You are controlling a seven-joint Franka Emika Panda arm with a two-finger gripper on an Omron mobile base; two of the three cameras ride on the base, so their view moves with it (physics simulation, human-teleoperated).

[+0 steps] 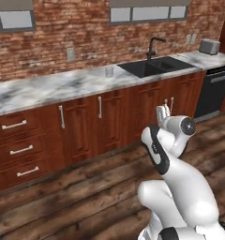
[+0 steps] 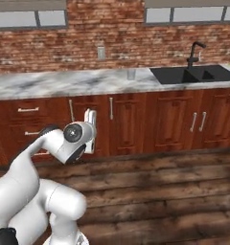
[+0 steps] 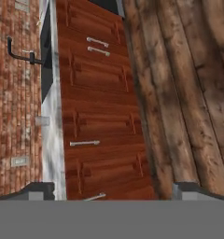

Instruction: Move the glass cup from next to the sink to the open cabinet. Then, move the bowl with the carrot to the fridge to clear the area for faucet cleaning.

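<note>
On the marble counter (image 1: 48,89), just left of the sink (image 1: 154,67), the glass cup (image 1: 109,71) stands untouched. Nothing of the task looks done yet: cup not moved, bowl step not begun. Gripper (image 3: 111,189) held well back from the counter over the plank floor (image 1: 86,187), tips wide apart, nothing between them. Black faucet (image 2: 195,52) rises behind the basin. Surface: pale grey-veined stone over reddish-brown lower cabinets (image 2: 169,119) with silver handles. Room: brick back wall (image 1: 86,33), toaster (image 1: 209,46) at far right.
</note>
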